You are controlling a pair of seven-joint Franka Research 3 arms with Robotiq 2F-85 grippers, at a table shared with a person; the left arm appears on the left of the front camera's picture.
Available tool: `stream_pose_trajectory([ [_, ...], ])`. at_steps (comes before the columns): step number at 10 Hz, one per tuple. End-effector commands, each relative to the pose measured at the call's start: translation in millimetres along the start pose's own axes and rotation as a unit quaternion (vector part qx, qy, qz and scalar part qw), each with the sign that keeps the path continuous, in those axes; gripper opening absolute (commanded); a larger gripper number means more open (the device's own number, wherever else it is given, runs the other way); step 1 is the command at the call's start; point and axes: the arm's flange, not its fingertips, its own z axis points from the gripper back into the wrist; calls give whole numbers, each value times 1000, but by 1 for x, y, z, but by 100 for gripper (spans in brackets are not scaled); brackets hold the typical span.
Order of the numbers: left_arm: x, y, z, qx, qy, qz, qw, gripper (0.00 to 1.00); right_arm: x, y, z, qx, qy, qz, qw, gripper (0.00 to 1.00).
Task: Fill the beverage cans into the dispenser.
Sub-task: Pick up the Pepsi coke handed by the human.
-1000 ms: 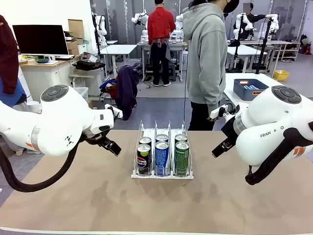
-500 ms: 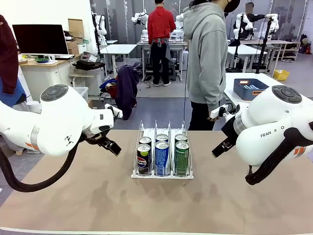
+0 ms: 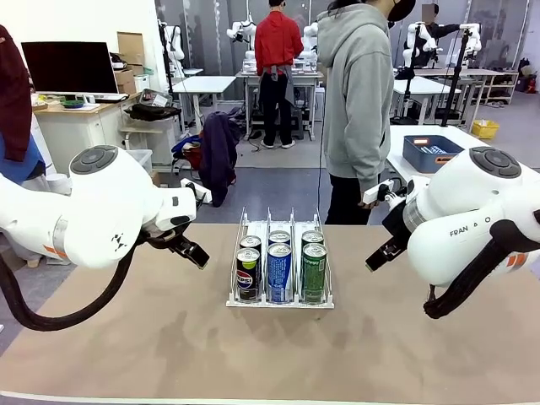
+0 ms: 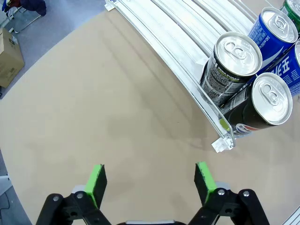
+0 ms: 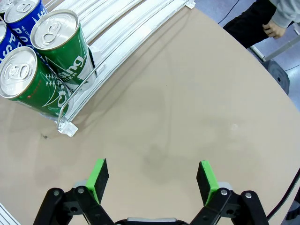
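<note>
Currently: dispenser [image 3: 234, 301], middle of table [image 3: 169, 337], holds six beverage cans [image 3: 279, 272] upright, two per lane, toward its front lip. Left gripper [image 4: 149, 171] and right gripper [image 5: 152, 171]: jaws apart, empty, flanking it. Risk: a careless inward reach could snag the wire dividers [image 3: 269, 218] or topple a can.
</note>
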Motion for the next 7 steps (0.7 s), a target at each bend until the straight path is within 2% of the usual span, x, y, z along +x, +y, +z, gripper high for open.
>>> stream_pose_trajectory([
  [1,0,0,0,0,0,0,1000,100,0,0,0,0,0,0,1000,100],
  [3,0,0,0,0,0,0,1000,100,0,0,0,0,0,0,1000,100],
  [4,-8,-12,11,3,28,-27,999,100,-9,14,9,31,20,15,999,100],
  [5,-7,-23,14,-24,36,-25,999,100,-8,6,19,64,22,51,996,100],
  [6,-3,-22,25,-45,40,-43,997,100,-6,8,30,88,14,63,994,100],
  [7,-1,-7,37,-50,52,-73,995,100,-9,17,44,118,-20,71,990,100],
])
